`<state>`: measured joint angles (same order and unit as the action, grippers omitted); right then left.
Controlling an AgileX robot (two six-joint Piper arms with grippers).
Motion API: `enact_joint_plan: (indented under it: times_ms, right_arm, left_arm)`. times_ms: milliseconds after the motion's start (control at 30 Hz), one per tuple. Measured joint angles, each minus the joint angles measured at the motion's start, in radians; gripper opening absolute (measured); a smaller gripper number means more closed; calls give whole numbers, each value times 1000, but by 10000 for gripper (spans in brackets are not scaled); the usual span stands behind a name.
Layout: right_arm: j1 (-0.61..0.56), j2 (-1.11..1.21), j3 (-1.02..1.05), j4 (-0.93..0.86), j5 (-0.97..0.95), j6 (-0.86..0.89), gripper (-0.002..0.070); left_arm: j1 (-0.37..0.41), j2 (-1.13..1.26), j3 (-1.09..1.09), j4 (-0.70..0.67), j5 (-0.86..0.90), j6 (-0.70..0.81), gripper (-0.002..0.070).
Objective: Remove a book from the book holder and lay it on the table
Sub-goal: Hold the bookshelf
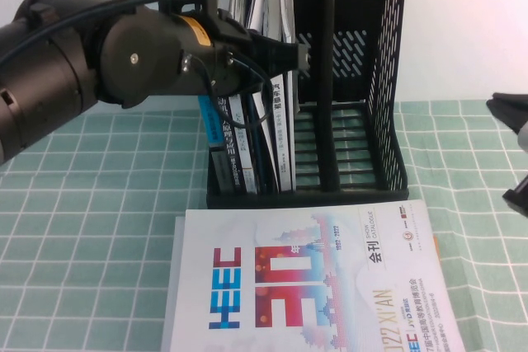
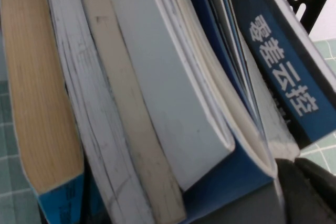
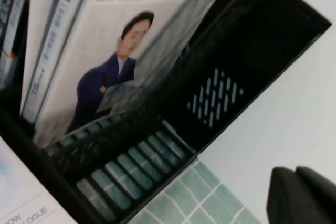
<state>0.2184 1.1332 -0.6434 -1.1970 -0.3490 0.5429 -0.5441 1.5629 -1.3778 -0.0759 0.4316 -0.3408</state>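
In the holder point(image 1: 363, 80), the book point(image 3: 105, 51) is flanked by other books point(image 1: 239, 138); a catalogue point(image 1: 305, 286) lies in front. The left gripper point(image 1: 285, 59) is pressed among the books, the right gripper point(image 1: 516, 150) is moving in the air right of the holder; neither grip can be told.

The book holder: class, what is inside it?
Upright books fill the book holder's left compartment, among them the book; its right compartment is bare. The left hand, at their tops, covers some. The right hand is moving off to the right side.
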Motion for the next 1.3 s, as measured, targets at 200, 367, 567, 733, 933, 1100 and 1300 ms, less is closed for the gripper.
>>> enact_joint_plan:
  times_ms: [200,367,567,733,933,1100,1300]
  right_arm:
    - [0,131,-2,-81,-294,124,-2]
    - [1,319,-2,17,-554,156,-1]
    - [2,451,-4,115,-674,69,29]
    - [18,458,-16,177,-675,-2,131]
    - [36,483,-72,179,-679,6,326]
    - [62,505,-146,186,-659,23,371]
    - [98,531,-217,261,-481,40,376]
  left_arm:
    - [0,0,-6,-3,-2,0,-3]
    - [0,0,-7,-3,-22,0,-3]
    - [0,13,-8,-46,-45,-1,-3]
    - [0,38,-12,-113,-72,16,-2]
    - [-10,43,-16,-142,-80,28,-2]
    - [-12,43,-16,-146,-80,42,-3]
    - [-12,43,-16,-146,-77,49,-3]
